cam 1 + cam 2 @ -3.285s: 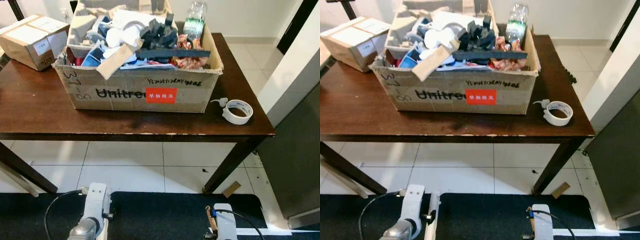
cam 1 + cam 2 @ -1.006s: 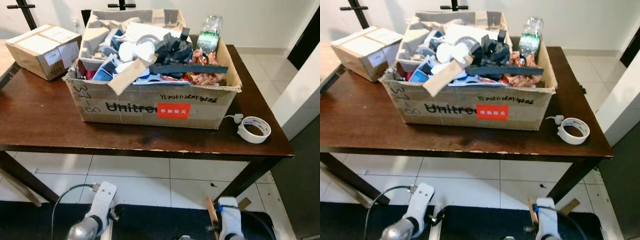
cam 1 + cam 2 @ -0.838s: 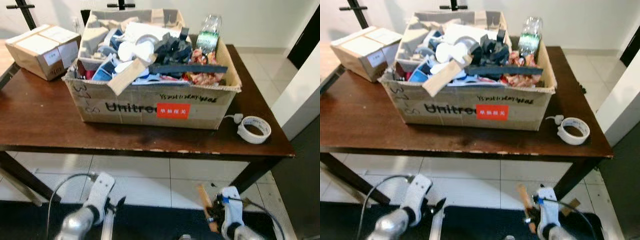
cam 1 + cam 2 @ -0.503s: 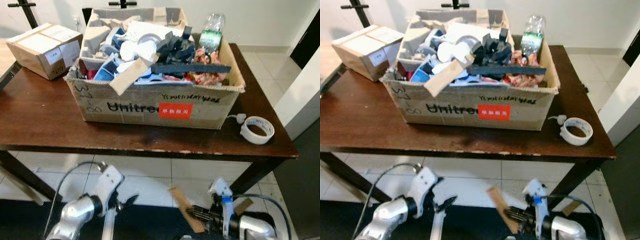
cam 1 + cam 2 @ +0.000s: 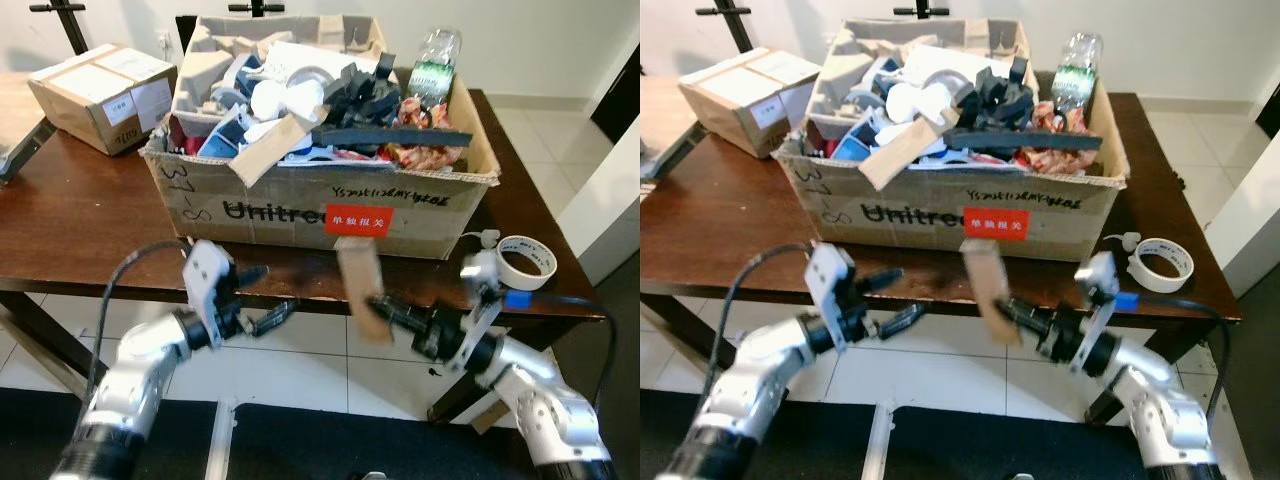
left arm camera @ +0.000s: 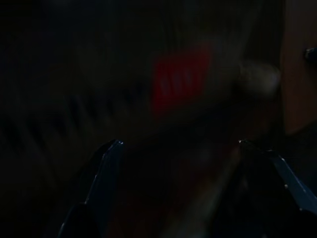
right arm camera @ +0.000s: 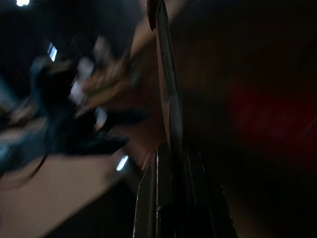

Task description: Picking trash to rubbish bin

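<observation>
**Cardboard scrap raised before the bin box**

Cardboard scrap [image 5: 360, 290] is looking light, stiff and flat. Left gripper [image 5: 268, 298] is hovering spread, empty, by the table [image 5: 80, 225]. Right gripper [image 5: 385, 309] is pinching the scrap's right edge, below the overflowing trash box [image 5: 300, 200].

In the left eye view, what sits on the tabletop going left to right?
Small taped box → big Unitree carton heaped with trash, plastic bottle at its far right corner → tape roll. In front, the left gripper is open; the right gripper holds a cardboard strip.
</observation>
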`<state>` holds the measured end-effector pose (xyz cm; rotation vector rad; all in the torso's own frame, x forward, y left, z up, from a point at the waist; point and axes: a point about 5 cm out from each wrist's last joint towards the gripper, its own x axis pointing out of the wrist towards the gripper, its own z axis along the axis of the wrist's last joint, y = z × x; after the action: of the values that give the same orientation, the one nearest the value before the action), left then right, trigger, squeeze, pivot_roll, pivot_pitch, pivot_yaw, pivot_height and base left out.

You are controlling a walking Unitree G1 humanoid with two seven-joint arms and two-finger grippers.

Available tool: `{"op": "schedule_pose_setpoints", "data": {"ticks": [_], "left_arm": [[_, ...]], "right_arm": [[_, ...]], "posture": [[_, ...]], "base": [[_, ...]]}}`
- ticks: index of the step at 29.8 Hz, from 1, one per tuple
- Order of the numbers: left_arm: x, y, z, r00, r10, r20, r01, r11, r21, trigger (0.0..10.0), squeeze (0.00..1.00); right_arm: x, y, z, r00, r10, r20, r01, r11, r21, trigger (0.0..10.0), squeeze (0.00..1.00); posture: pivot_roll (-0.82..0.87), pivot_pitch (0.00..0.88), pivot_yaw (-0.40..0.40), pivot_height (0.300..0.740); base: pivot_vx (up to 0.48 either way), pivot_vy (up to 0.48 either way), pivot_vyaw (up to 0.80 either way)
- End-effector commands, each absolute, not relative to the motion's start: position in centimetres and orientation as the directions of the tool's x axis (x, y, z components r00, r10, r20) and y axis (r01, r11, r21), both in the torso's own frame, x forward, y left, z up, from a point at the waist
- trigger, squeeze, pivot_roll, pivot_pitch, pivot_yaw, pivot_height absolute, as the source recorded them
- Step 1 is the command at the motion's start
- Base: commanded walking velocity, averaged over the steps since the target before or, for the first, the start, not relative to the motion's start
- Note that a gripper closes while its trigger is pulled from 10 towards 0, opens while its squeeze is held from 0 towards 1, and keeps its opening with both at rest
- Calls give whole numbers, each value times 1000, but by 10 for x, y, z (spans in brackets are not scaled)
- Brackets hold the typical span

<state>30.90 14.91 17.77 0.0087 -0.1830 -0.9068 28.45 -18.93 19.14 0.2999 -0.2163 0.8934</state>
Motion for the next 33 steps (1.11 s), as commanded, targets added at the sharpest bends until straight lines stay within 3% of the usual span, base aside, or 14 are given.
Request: {"op": "schedule_pose_setpoints", "data": {"ticks": [1,5,7,10,16,20,25,33], "left_arm": [[314,147,205,569,-794,216,798,596,91,10000,0],[316,137,234,507,-814,284,829,551,97,10000,0],[315,122,265,421,-830,367,866,488,111,10000,0],[315,109,288,357,-833,423,883,448,137,10000,0],[323,84,310,270,-862,429,907,378,188,10000,0],[333,78,311,304,-875,377,890,402,215,10000,0],[349,77,313,425,-850,312,802,513,306,10000,0],[359,77,312,481,-826,293,754,561,343,10000,0]], "right_arm": [[292,-199,213,635,662,399,-763,618,189,10000,0],[300,-207,238,646,598,474,-740,645,194,10000,0],[311,-215,262,660,527,536,-703,684,193,10000,0],[321,-220,280,681,467,564,-652,737,177,10000,0],[335,-215,317,671,437,599,-613,781,118,10000,0],[345,-216,330,699,400,594,-545,835,80,10000,0],[362,-221,327,779,338,528,-376,926,-39,10000,0],[377,-213,311,851,347,395,-284,935,-211,10000,0]], "posture": [[46,129,12,740],[47,131,9,740],[46,135,7,740],[49,140,5,740],[54,150,2,740],[51,154,9,740],[53,161,11,740],[61,169,7,740]], "base": [[0,0,0],[0,0,0],[0,0,0],[0,0,0],[0,0,0],[0,0,0],[0,0,0],[0,0,0]]}}
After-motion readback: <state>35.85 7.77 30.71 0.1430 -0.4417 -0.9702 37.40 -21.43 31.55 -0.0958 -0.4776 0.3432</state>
